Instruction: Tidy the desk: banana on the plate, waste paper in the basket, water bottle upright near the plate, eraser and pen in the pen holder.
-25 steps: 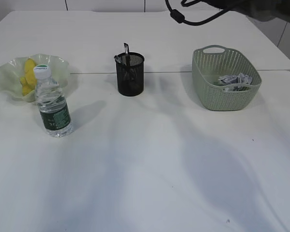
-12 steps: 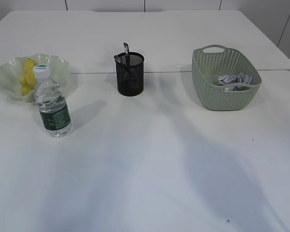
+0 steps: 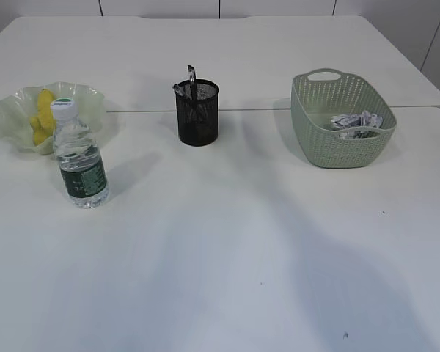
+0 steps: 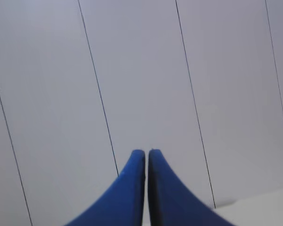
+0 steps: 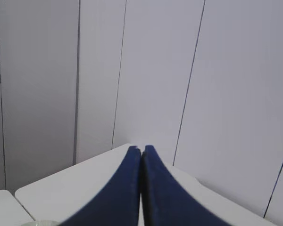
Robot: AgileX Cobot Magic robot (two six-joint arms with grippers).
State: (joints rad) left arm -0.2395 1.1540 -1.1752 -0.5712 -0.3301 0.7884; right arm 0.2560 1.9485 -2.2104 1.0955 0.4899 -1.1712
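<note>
Both tools, left (image 4: pixel 146 153) and right (image 5: pixel 141 149), are closed together facing panelled wall (image 4: pixel 141 70); water bottle (image 3: pixel 79 158) stands at the plate's (image 3: pixel 11 110) five o'clock.

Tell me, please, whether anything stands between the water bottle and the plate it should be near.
Nothing visible does. The water bottle stands upright just in front of the plate, which holds the banana. Both grippers, left and right, are shut and face the wall, away from the desk.
</note>
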